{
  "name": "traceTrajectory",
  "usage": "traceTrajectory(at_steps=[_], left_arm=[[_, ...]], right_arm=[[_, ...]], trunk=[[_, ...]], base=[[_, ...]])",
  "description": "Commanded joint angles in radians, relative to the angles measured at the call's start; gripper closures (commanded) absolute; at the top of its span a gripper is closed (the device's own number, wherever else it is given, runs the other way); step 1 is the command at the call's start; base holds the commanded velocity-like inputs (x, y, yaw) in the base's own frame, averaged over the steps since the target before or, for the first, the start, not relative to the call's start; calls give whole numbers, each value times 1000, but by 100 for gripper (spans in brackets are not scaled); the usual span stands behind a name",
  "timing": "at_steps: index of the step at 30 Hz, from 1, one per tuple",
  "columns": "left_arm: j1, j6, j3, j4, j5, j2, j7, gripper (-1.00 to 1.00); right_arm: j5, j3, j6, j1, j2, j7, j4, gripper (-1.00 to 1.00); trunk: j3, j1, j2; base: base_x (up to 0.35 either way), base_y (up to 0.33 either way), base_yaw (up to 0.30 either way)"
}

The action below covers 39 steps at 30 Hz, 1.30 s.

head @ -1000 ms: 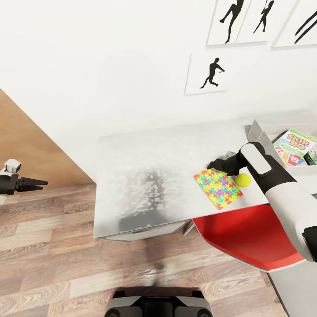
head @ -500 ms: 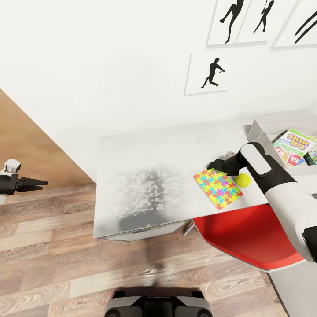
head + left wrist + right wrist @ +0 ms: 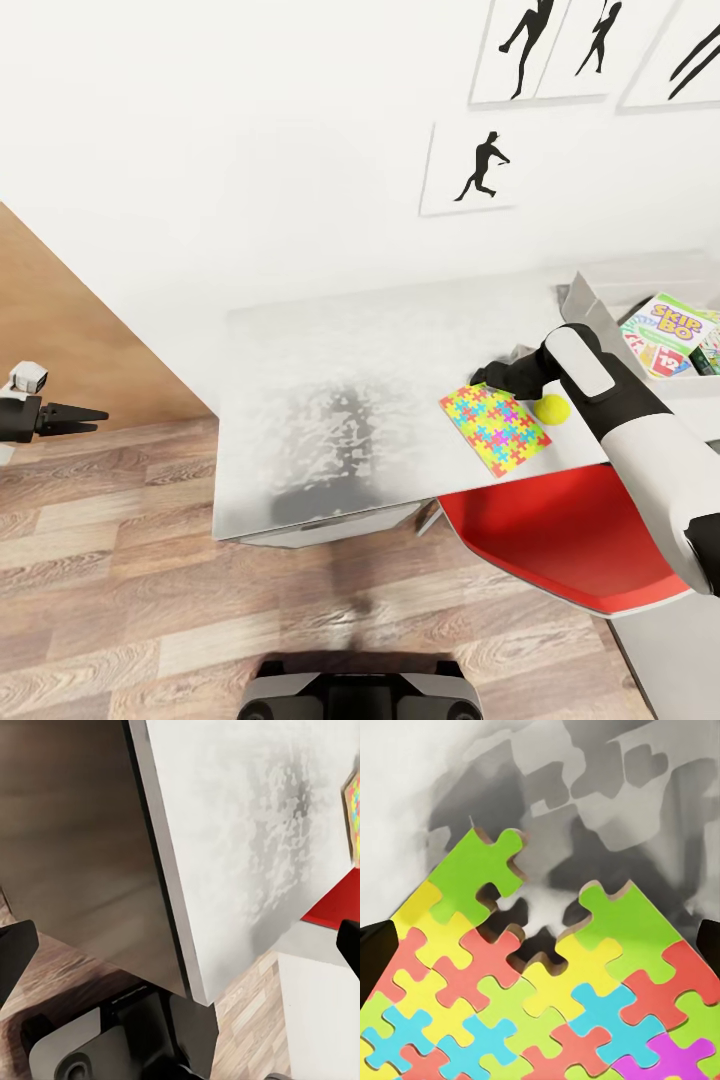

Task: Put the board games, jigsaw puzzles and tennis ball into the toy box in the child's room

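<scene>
A jigsaw puzzle [image 3: 495, 428] lies flat near the front edge of the white table [image 3: 330, 380], with the tennis ball [image 3: 551, 408] just to its right. My right gripper [image 3: 487, 377] hovers low at the puzzle's far corner. In the right wrist view it is open, with the puzzle [image 3: 532, 1012] filling the gap between its dark fingertips [image 3: 375, 956]. The grey toy box [image 3: 588, 300] stands at the table's right end and holds board games [image 3: 668, 325]. My left gripper [image 3: 85, 413] hangs open off the table's left side over the floor, holding nothing.
A red chair seat [image 3: 560, 540] juts out from under the table's front right. Black silhouette pictures [image 3: 478, 170] hang on the white wall behind. Wood-plank floor [image 3: 120, 580] lies in front and to the left. My base [image 3: 360, 695] stands close to the table.
</scene>
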Motion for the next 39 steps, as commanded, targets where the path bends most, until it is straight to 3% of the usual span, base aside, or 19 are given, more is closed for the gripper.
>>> traceTrajectory(at_steps=[1,5,11,39], left_arm=[[-1,11,-4,0,4,1,-3,-100],[-1,11,-4,0,4,2,-3,-100],[-1,11,-4,2,3,2,-3,-100],[-1,11,-4,4,2,1,-3,-100]], right_arm=[[-14,6,2,0,-1,-10,0,-100],[-15,6,2,0,0,10,0,-100],[-11,6,2,0,-1,95,4,-100],[-12,34,2,-6,2,104,7,-100]], trunk=[[-2,1,-1],[-2,1,-1],[-2,1,-1],[-2,1,-1]], base=[[0,0,0],[0,0,0],[0,0,0],[-44,16,0]])
